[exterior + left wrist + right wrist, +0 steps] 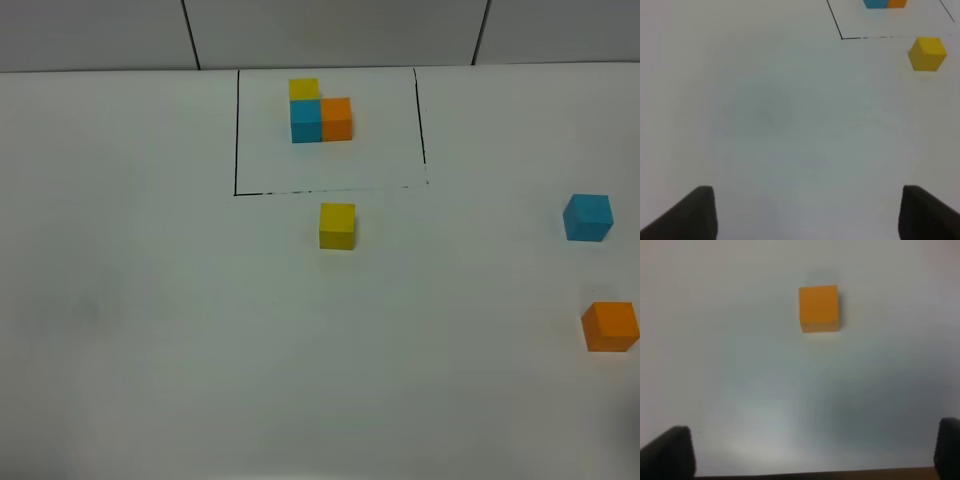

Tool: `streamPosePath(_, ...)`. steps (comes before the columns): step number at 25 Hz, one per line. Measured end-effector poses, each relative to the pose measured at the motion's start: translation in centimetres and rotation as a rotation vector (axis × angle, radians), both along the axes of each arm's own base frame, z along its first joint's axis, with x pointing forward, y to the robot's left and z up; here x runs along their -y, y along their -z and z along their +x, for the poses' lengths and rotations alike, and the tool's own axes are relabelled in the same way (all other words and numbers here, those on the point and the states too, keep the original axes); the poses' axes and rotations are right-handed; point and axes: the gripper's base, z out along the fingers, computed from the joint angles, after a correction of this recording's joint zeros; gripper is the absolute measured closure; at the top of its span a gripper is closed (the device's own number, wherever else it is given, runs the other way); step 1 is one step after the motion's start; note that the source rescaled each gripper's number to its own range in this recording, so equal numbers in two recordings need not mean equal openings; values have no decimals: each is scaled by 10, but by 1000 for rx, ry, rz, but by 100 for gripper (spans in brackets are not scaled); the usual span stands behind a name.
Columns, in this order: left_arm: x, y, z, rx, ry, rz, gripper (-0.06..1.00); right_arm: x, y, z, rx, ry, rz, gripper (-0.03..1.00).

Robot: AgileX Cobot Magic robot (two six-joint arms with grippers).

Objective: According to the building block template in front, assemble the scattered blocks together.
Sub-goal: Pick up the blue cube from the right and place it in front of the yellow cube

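The orange cube (818, 308) sits alone near the tabletop's (150, 300) right edge, ahead of the right claw (810, 452), whose jaws stand wide and empty. I judge it the next pick: centre over it, square to its faces, then close. The left claw (812, 215) is released too. There are three loose cubes — orange, blue cube (587, 217), yellow cube (337, 226) — and three more in the template (320, 112).

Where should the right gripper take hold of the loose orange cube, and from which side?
Probably two opposite side faces, coming down from above. The orange cube sits flat on the table, square to the open right gripper, with free space all round; the blue cube lies well apart.
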Motion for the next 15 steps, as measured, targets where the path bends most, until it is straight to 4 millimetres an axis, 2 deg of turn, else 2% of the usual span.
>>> streamPosePath(5, 0, 0, 0, 0, 0, 0, 35, 0, 10, 61, -103, 1, 0, -3)
streamPosePath(9, 0, 0, 0, 0, 0, 0, 35, 1, 11, 103, -136, 0, -13, -3)
streamPosePath(15, 0, 0, 0, 0, 0, 0, 35, 3, 22, 163, -218, -41, -45, -3)
